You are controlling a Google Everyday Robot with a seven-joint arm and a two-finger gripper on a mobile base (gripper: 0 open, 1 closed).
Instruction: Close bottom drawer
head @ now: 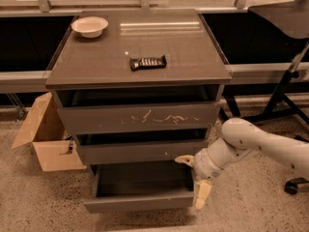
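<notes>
Cabinet (140,57) first: three drawers stacked, and the upper two aren't my job. The bottom drawer (137,203) is the one that counts. It's pulled well out down at floor level with its dark inside showing, so I'd say nothing's done yet. My gripper (194,178) sits at the drawer's right front corner, fingers spread wide and holding nothing. The lower tip is just beside the front panel's end, and I can't tell if it's touching. The whole push is left to do.
</notes>
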